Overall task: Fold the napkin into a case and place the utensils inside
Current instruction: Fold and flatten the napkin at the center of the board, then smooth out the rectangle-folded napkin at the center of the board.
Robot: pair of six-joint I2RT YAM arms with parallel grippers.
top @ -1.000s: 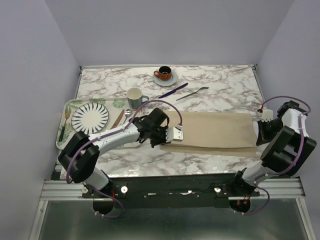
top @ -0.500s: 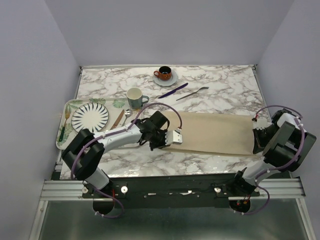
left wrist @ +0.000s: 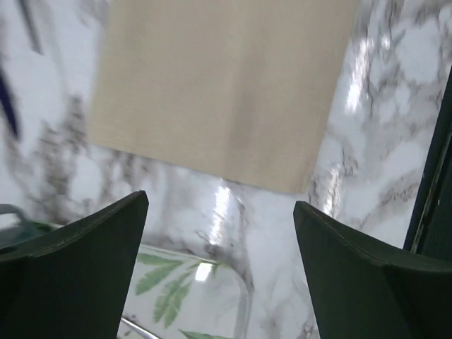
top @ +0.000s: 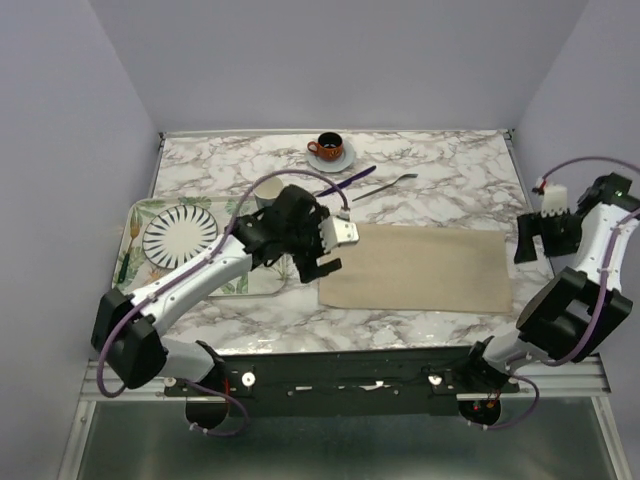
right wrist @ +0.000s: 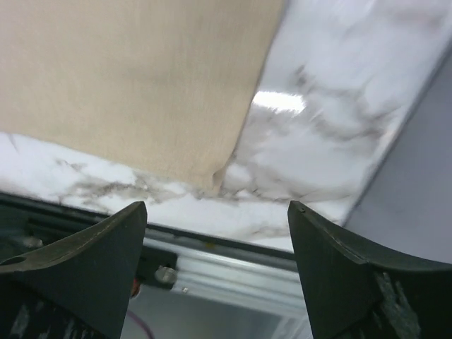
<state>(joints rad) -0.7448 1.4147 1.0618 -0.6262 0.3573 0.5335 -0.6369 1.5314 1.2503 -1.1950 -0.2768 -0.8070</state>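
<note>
Jaws on the left gripper [top: 335, 250] are seen spread wide, with nothing held. In its wrist view only marble and a corner of the leaf-print tray [left wrist: 198, 282] show between the fingers [left wrist: 85, 240]. The gripper is lifted well above the left short end of the napkin [top: 415, 268], apparently so the cloth is left undisturbed.

The right gripper [top: 545, 240] is also wide open and empty. It is raised just past the napkin's opposite short end. From its own camera, the napkin's corner [right wrist: 127, 85] is seen lying flat on the table [right wrist: 311, 141], untouched.

The napkin is laid out between the two grippers as a long flat beige rectangle, edges fairly square. It is judged to be folded lengthwise already. Whether an open pocket has been formed cannot be told from above.

The purple knife [top: 347, 181] and the silver fork [top: 385, 187] are found beyond the left gripper, on the far side of the napkin. They lie side by side on bare marble, not yet inside anything. They are probably better reached by the left arm.

A striped plate [top: 180, 233] sits on the tray behind the left arm. A cup [top: 330, 147] on a saucer is set farther back, well apart from the cloth.

Loading the utensils is judged still to be done.
</note>
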